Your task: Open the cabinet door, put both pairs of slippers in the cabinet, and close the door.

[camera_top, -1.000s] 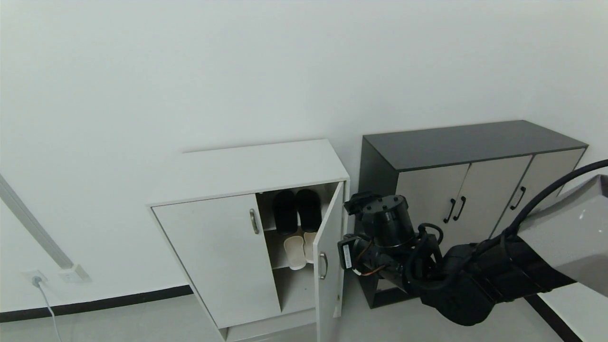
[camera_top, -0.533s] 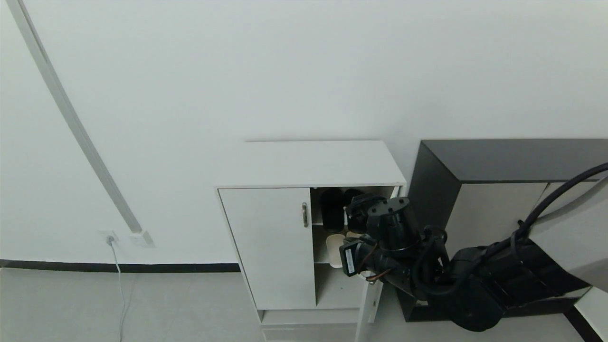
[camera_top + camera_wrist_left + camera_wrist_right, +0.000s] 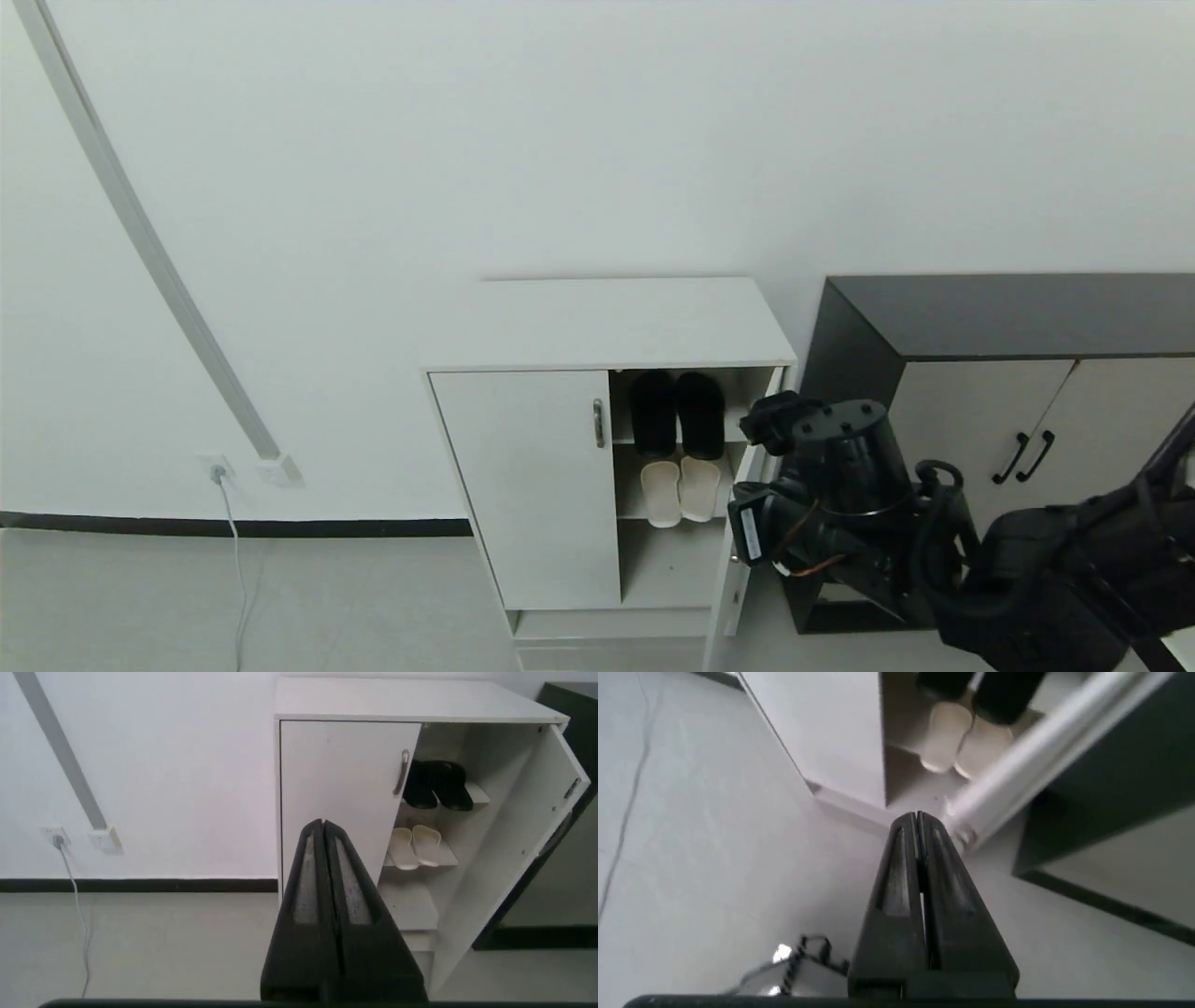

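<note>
The white cabinet (image 3: 607,322) stands against the wall with its left door shut and its right door (image 3: 742,541) swung open towards me. A black pair of slippers (image 3: 677,411) sits on the upper shelf, and a white pair (image 3: 680,490) on the shelf below. My right arm (image 3: 840,485) hangs just right of the open door, on its outer side. In the right wrist view my right gripper (image 3: 920,819) is shut and empty, close to the door's lower edge (image 3: 1046,761). My left gripper (image 3: 322,826) is shut and empty, well back from the cabinet (image 3: 346,784).
A dark cabinet (image 3: 1008,313) with grey doors stands right beside the white one. A wall socket with a hanging cable (image 3: 217,467) and a slanted conduit (image 3: 140,224) are on the left. Grey floor (image 3: 280,597) lies open in front.
The head camera swung left a second ago. Since half a second ago my right arm has moved slightly to the right, uncovering both pairs of slippers.
</note>
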